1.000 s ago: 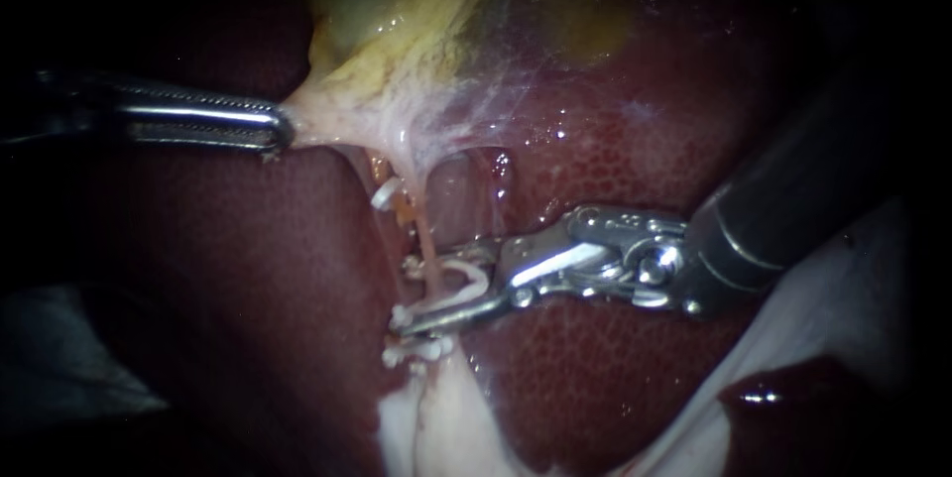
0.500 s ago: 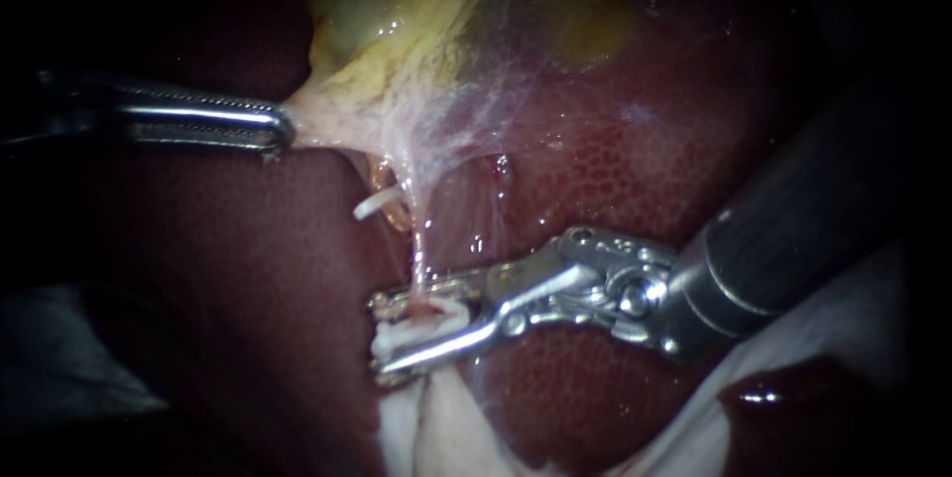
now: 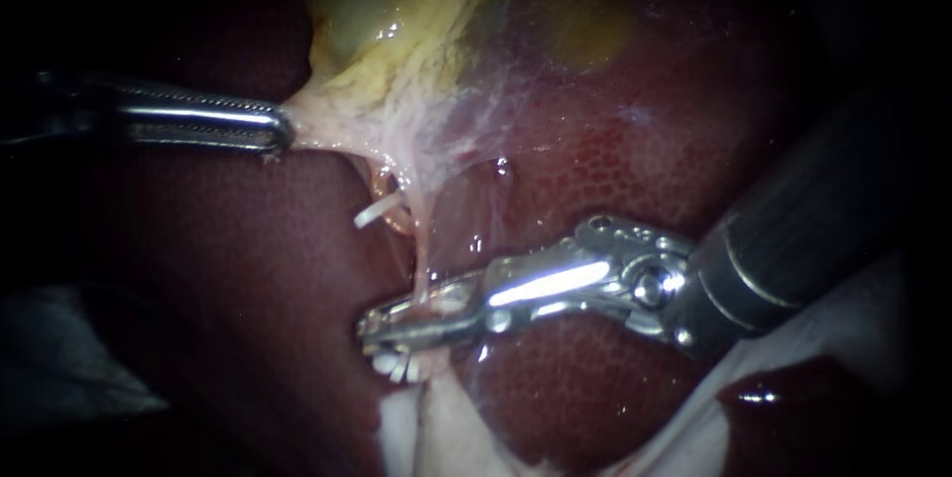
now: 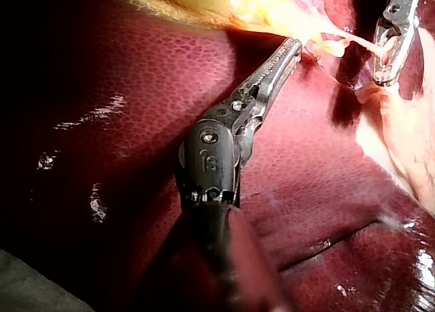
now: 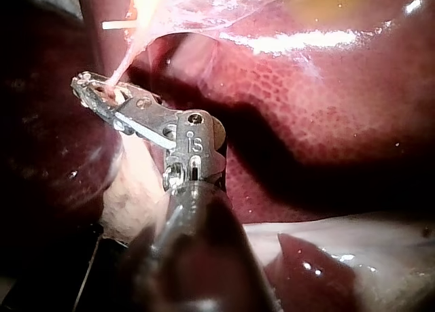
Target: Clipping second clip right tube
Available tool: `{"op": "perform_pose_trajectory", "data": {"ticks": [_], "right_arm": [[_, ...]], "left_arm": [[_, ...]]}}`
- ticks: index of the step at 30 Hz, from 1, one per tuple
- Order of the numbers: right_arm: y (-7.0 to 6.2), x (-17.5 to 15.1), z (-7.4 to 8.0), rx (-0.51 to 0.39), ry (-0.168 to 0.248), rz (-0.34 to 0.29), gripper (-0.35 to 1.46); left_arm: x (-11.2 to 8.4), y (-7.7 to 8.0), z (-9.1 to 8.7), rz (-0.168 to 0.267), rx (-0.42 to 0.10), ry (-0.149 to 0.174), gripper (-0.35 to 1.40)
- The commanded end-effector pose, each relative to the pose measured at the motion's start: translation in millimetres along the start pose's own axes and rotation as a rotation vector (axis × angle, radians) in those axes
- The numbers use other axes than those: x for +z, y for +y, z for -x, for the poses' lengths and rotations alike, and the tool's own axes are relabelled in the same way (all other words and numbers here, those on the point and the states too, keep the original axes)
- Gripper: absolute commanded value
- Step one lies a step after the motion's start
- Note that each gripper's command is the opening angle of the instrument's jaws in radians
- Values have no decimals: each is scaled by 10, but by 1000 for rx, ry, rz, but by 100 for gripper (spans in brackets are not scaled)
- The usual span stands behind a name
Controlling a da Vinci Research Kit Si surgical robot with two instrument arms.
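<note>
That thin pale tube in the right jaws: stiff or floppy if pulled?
Probably floppy: the tube looks taut only while the left instrument grips the gallbladder. Likely fragile: it is thread-thin at the right instrument. Wet shine suggests slippery.

Two instruments are counted: the left instrument (image 3: 285, 130) at the frame's left and the right instrument (image 3: 371, 330) at centre right. One gallbladder (image 3: 377, 21), one liver (image 3: 615, 160) and two thin tubes (image 3: 423, 249) are seen. One white clip (image 3: 375, 210) is made out mid-frame; in the clip cluster (image 3: 399, 368) below it, no count can be fixed.
</note>
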State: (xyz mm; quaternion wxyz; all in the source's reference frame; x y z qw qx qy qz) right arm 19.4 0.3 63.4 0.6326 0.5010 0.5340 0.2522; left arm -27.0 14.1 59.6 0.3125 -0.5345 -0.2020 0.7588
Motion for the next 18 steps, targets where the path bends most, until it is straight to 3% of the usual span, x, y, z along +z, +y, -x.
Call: {"op": "perform_pose_trajectory", "data": {"ticks": [1, 4, 18], "right_arm": [[0, -1, 1, 4, 4, 0, -35], [-2, -3, 2, 13, -19, 38, -35], [2, -4, 2, 13, -21, 42, -35]], "left_arm": [[0, 0, 0, 0, 0, 0, -35], [0, 0, 0, 0, 0, 0, -35], [0, 0, 0, 0, 0, 0, -35]]}}
